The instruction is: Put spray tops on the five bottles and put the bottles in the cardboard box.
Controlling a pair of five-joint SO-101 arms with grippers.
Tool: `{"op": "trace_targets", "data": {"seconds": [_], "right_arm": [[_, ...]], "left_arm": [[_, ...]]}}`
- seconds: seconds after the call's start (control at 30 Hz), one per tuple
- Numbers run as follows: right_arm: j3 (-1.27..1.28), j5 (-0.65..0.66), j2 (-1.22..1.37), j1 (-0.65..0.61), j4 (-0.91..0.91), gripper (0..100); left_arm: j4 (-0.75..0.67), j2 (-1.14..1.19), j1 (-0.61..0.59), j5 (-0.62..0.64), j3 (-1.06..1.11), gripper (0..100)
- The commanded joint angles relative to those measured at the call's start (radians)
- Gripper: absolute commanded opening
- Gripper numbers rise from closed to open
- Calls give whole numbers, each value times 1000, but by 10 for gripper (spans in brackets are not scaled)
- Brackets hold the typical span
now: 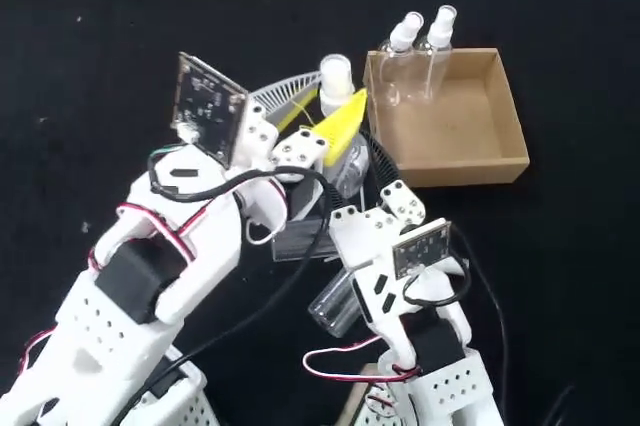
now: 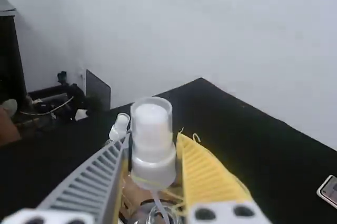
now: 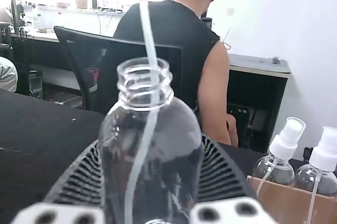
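Left gripper [image 2: 152, 153] closed on a spray top [image 2: 151, 134], held above an open bottle [image 3: 145, 108] that is clamped in the right gripper [image 3: 151, 153].

A black table [image 1: 100, 46] carries both arms and a cardboard box [image 1: 470, 168], which is placed just beside the two grippers. Two capped bottles [image 1: 432, 66] are stood upright in the box against its far wall, side by side. The open bottle is gripped by its body between the right gripper's ribbed fingers [image 3: 221, 176], upright and with its neck uncovered. Two more clear bottles are laid on their sides on the table, close against the right arm. The spray top is pinched between one yellow finger [image 2: 202, 174] and one grey finger [image 2: 92, 179]. Its thin tube [image 3: 147, 40] is fed down through the open bottle's neck.
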Motion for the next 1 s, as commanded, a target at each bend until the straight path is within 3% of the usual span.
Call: {"op": "trace_targets", "data": {"seconds": [0.0, 0.17, 0.37, 0.87, 0.97], "right_arm": [[-4, 6, -38, -9, 3, 11], [-4, 6, -38, -9, 3, 11], [-4, 6, -36, -9, 3, 11], [-4, 2, -45, -8, 52, 11], [-12, -2, -47, 38, 91, 10]], "left_arm": [[-8, -9, -1, -8, 7, 66], [87, -9, 1, -8, 2, 235], [114, -9, -12, -15, -39, 209], [104, -9, -232, -14, -151, 209], [112, -9, -269, -15, -145, 209]]}}
